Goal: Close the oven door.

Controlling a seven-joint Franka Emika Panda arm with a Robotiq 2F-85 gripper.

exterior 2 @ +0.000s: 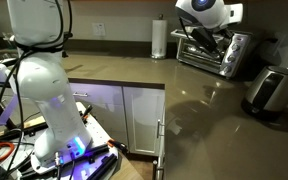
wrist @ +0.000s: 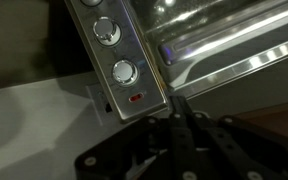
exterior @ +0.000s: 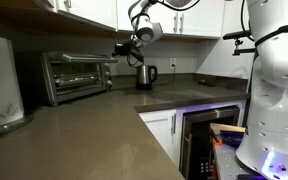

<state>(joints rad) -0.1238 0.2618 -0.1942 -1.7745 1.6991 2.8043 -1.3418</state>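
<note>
Fingers point(wrist: 174, 122) look pressed together in the wrist view, with at most a thin slit between them, and their tips sit just below the lower corner of the control panel point(wrist: 114, 50). They pinch nothing.

The oven door point(exterior: 74, 76) fronts the small toaster oven at the far left of the worktop point(exterior: 84, 130), under the wall cabinets and left of the kettle point(exterior: 146, 74). I cannot tell whether it is seated against the frame. Its bar handle point(wrist: 234, 62) runs slantwise across the right of the wrist view, just beside the fingertips.

I judge this to be the last push. To do it well, the closed tips should bear on the handle or the door's outer rail, not on the knobs, and nearer the middle of the door than its end. The push should go downward and stay gentle, since so light an oven could slide back on the worktop.
</note>
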